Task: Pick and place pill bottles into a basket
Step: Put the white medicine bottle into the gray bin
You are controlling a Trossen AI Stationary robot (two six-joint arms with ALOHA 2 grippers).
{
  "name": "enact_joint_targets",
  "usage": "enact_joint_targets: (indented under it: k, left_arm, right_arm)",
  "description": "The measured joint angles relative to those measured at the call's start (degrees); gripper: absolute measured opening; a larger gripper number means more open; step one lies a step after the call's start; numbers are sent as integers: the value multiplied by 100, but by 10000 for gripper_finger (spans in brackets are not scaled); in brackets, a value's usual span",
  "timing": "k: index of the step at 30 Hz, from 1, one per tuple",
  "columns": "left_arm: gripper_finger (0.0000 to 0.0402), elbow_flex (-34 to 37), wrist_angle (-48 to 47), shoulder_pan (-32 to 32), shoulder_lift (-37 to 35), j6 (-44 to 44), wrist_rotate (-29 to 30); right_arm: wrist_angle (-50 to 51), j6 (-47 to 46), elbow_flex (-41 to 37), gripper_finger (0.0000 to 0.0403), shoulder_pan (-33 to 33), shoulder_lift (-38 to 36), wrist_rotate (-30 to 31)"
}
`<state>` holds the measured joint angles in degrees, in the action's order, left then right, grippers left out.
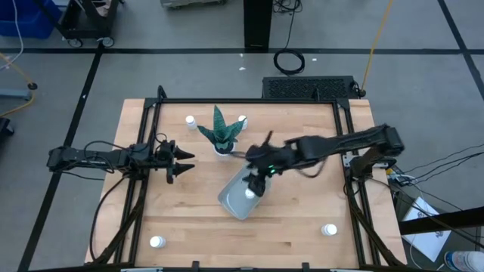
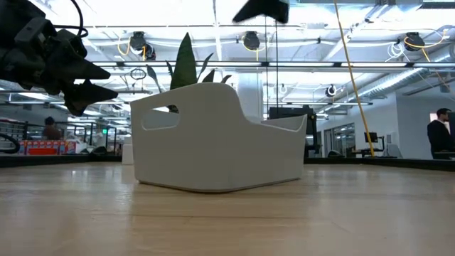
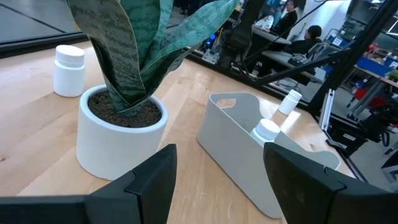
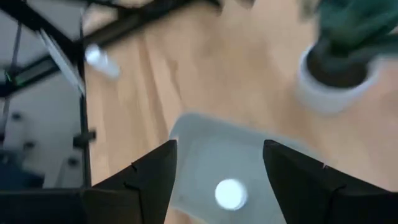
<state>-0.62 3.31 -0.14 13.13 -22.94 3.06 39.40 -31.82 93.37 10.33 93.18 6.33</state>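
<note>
A shallow, pale blue-grey opaque plastic basket (image 1: 240, 195) with rounded corners is seen lying askew near the middle of a light wooden table (image 1: 302, 227), with one small white capped pill bottle (image 1: 250, 193) standing inside it. The right gripper (image 1: 255, 171) is held directly above the basket's far end, its two dark fingers spread apart and nothing between them; in the right wrist view the bottle in the basket (image 4: 231, 193) appears below the gap between those fingers. The left gripper (image 1: 181, 162) is poised over the table's left side, pointed toward the middle, its fingers likewise apart and empty.

Just beyond the basket, a green striped snake plant in a round white pot (image 1: 221, 143) stands near the table's far centre. Two more white pill bottles are seen on the far side of the table, one to the left of the plant (image 1: 190, 120) and one to its right (image 1: 243, 119). A fourth bottle (image 1: 157, 242) stands at the near left corner and a fifth (image 1: 329, 230) toward the near right corner, both well apart from the basket.

In the low view the basket (image 2: 213, 142) fills the middle ground, the plant's leaves rising behind it, and a person (image 2: 441, 139) is visible at the far right of the room beyond.
</note>
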Motion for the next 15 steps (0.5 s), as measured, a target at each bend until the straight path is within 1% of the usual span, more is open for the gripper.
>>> enact_joint_targets:
  k: [3,6,8,9,11,13,15]
  left_arm:
    - [246,0,15,0,-2,0,-1]
    - [246,0,22,0,0,0,1]
    - [246,2,96,0,0,0,1]
    - [246,1,171,1,0,-3,1]
    - [246,2,337,0,0,-124,-3]
    - [246,2,555,0,0,-339,2]
    - [246,2,715,0,-2,-478,-1]
  right_arm:
    - [42,65,-88,231,29,-577,481]
    - [161,379,-257,231,33,-1163,771]
    - [47,249,-542,231,105,-1582,1098]
    - [-149,287,-748,231,170,-1795,1311]
    - [-932,489,-1318,231,323,-2233,1601]
    - [-1894,659,-2057,231,417,-2678,1708]
    - [-2685,739,-2842,231,411,-3111,1680]
